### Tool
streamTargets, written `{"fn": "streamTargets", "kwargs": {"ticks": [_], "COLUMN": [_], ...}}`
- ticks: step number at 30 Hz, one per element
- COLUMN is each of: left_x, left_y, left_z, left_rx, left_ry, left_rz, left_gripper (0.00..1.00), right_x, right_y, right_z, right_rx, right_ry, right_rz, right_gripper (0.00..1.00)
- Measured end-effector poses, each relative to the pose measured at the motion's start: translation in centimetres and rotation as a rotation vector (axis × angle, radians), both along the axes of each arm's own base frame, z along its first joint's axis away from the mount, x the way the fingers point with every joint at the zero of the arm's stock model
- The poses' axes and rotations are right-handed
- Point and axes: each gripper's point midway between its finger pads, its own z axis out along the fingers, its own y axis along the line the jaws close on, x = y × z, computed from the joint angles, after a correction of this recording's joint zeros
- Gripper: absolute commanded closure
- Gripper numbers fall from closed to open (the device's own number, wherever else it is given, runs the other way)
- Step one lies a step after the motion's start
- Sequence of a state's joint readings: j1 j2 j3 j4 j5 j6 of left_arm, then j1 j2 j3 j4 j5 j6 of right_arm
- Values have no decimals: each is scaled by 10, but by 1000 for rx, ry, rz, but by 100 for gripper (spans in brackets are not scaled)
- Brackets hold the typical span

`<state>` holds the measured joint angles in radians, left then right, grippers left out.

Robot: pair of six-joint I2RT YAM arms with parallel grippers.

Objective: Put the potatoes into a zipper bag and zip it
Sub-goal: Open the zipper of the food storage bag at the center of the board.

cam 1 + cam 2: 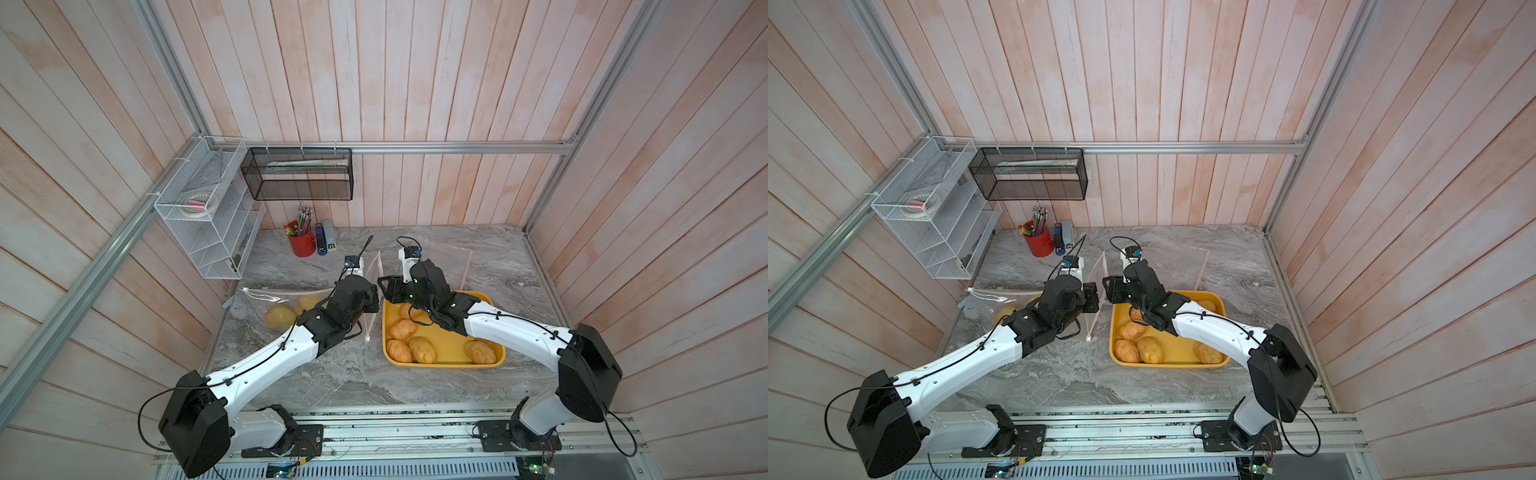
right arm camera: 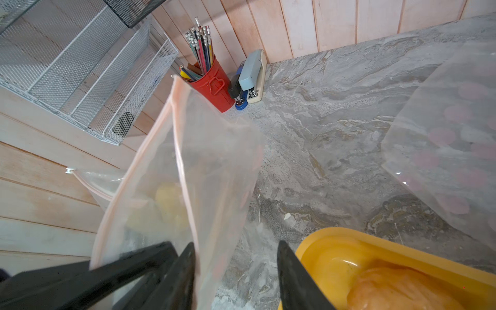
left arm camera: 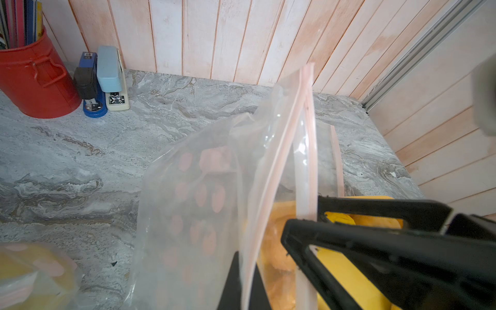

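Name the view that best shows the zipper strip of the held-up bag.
Left wrist: the zipper strip is close up, pinched by the left end effector. The right wrist view shows it slanting; both top views show only a thin line.

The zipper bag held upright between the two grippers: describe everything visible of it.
The zipper bag is thin clear film printed with pale pink dots, with a pink zip strip along each lip. It stands on edge, mouth toward the yellow tray, lips parted. The left gripper is shut on one lip's strip; the right gripper has its jaws apart astride the other lip. Its far end is hidden under the left arm; its contents cannot be told.
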<state>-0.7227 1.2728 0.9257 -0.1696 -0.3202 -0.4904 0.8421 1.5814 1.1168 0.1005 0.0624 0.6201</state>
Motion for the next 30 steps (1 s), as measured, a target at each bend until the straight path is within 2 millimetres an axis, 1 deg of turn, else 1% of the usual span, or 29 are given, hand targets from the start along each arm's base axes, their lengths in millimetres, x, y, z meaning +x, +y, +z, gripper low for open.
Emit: {"fn": "streamTargets", "kwargs": {"ticks": [2,5,7,10,13,16,18,20,23,25,27,30], "left_x": [0,0,0,0,0,-1,0,1,3,4,5,4], "left_y": [0,0,1,1,4,10,16,22,29,31,32,33], "left_z": [1,2,2,2,3,3,8,22,44,51,49,39], "left_rx": [-2,-3,-3,-1,-1,16,25,28,21,26,40,72], "left_ry": [-2,-4,-3,-3,-6,6,17,18,16,33,66,124], "left_rz": [0,1,1,4,14,44,77,116,171,195,214,234], "left_gripper": [100,100,100,100,100,100,100,100,100,100,100,100], "right_x": [2,-1,-5,-7,-4,-2,-2,-3,-5,-6,-6,-4], "right_y": [3,10,16,27,30,27,22,13,1,-3,-7,-14], "right_z": [-11,-24,-26,-20,-20,-27,-35,-48,-68,-75,-76,-76], "right_rx": [-16,-33,-33,-24,-28,-40,-54,-78,-124,-141,-150,-173], "right_ry": [16,39,44,35,28,32,36,47,64,65,56,33], "right_rz": [3,25,44,66,65,54,41,25,3,-7,-17,-40], "right_gripper": [50,47,47,54,66,73,78,83,85,86,86,85]}}
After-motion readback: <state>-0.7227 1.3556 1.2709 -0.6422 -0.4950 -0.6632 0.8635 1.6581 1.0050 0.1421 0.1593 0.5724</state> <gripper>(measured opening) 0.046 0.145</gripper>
